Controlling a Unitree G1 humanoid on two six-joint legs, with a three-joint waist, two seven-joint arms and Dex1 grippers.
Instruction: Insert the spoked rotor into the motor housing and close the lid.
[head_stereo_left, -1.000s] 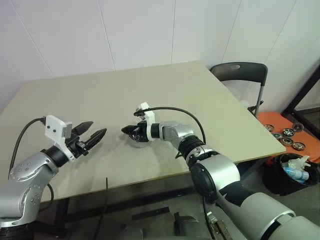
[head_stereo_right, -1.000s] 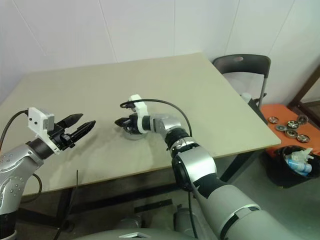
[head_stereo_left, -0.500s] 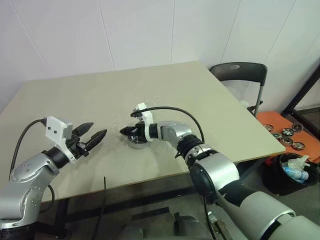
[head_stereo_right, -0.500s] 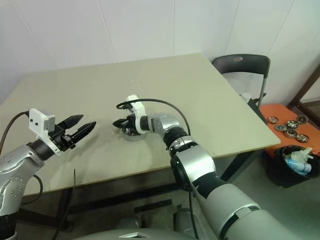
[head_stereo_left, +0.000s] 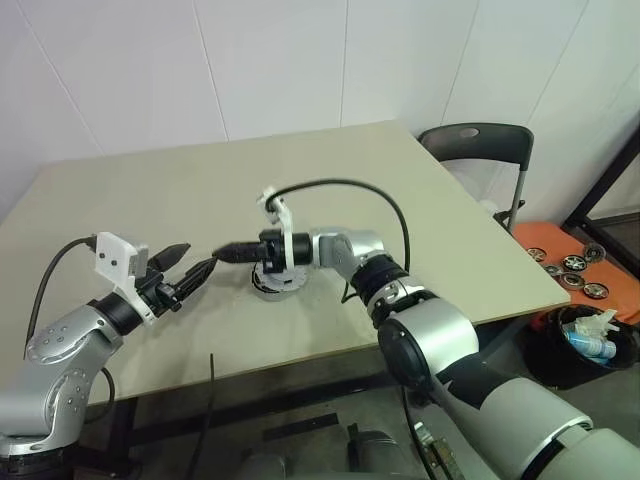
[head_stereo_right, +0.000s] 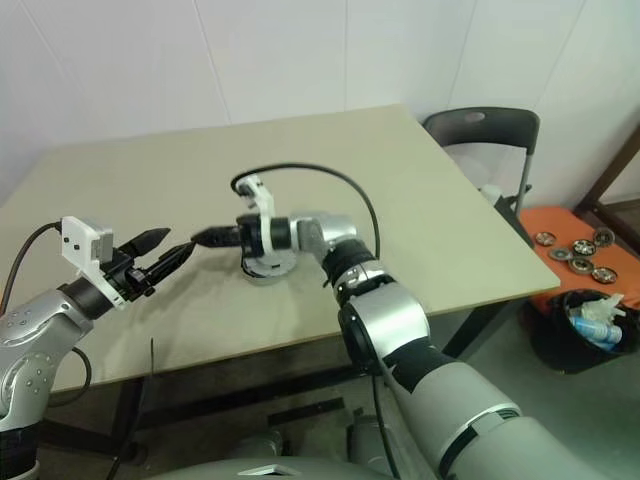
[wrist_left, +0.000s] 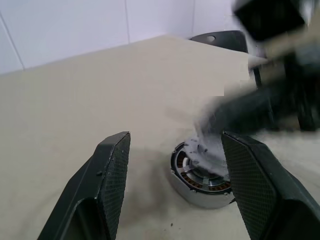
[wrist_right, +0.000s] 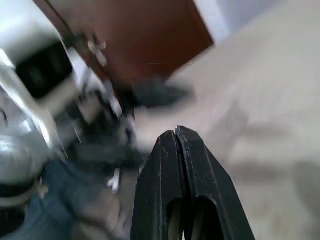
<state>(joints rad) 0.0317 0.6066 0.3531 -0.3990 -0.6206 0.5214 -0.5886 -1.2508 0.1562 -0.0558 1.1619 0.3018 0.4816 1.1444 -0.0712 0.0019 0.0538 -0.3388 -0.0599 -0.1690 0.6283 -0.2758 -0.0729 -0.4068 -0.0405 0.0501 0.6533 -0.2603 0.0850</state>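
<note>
Your motor housing (head_stereo_left: 274, 279) sits on the beige table (head_stereo_left: 420, 215), near the middle of its front half, upright with its open face up; in the left wrist view the ring of coppery windings (wrist_left: 196, 183) shows inside the cup. Whether the spoked rotor is seated in it cannot be told, and the lid cannot be made out clearly either. Your right gripper (head_stereo_left: 222, 254) is held level above the housing, pointing toward your left side, its two black fingers pressed flat together with nothing between them; the right wrist view confirms the closed fingers (wrist_right: 182, 165). Its tip is clear of the housing and reaches close to the left gripper's fingertips. Your left gripper (head_stereo_left: 199, 270) is held above the table just to the left of the housing, pointing at it, with its fingers spread apart and empty; in the left wrist view the housing lies between the two pads (wrist_left: 114, 170). Off the table to your right stand a dark folding chair (head_stereo_left: 478, 140), an orange surface (head_stereo_left: 560, 245) carrying small dark-rimmed wheels (head_stereo_left: 573, 265), and a black bin (head_stereo_left: 590, 345).
</note>
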